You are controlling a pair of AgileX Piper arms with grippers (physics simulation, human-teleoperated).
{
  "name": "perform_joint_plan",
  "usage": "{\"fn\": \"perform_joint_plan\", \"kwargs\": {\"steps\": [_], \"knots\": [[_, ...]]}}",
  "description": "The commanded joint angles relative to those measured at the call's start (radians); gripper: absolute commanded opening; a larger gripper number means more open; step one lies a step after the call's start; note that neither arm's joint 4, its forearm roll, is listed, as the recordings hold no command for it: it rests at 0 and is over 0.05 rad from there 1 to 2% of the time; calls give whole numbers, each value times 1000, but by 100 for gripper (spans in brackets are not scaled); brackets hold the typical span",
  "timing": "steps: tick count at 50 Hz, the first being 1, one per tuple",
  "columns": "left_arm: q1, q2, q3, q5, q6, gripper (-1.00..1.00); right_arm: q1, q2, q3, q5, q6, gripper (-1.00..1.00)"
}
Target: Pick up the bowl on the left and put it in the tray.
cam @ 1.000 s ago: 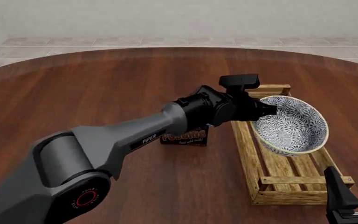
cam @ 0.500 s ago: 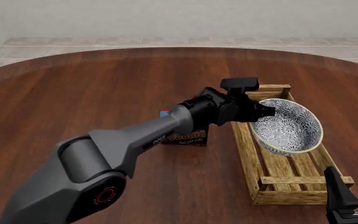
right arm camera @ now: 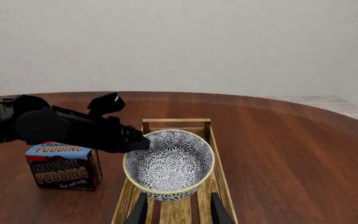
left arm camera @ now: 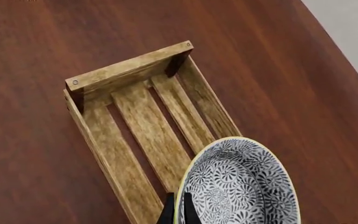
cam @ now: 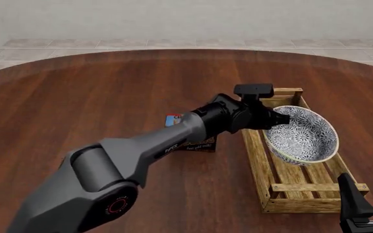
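Gripping the bowl (cam: 303, 136) by its 9 o'clock rim, the left pincer (cam: 279, 118) is clamped thin on the edge. Bowl hangs tilted over the tray (cam: 259, 160), whose long axis runs 12 to 6. Right pincer (right arm camera: 177, 210) idles, parted and empty.

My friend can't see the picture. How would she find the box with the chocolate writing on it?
Start at the long wooden tray on the right side of the brown table. Just left of it, partly hidden behind the left arm, stands the pudding box. It is the only printed box: blue on top, dark brown below, with big "Chocolate Pudding" letters.
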Motion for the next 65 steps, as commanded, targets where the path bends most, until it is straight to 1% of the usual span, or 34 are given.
{"fn": "perform_joint_plan", "kwargs": {"steps": [1, 18, 27, 38, 59, 65], "knots": [[-4, 12, -29, 7, 13, -100, 0, 0, 0, 0, 0, 100], [-1, 52, -49, 6, 7, -100, 0, 0, 0, 0, 0, 100], [0, 53, -38, -3, 3, -100, 0, 0, 0, 0, 0, 100], [1, 62, -44, -1, 1, -100, 0, 0, 0, 0, 0, 100], [6, 97, -76, 10, -7, -100, 0, 0, 0, 0, 0, 100], [7, 86, -60, -4, -7, -100, 0, 0, 0, 0, 0, 100]]}}
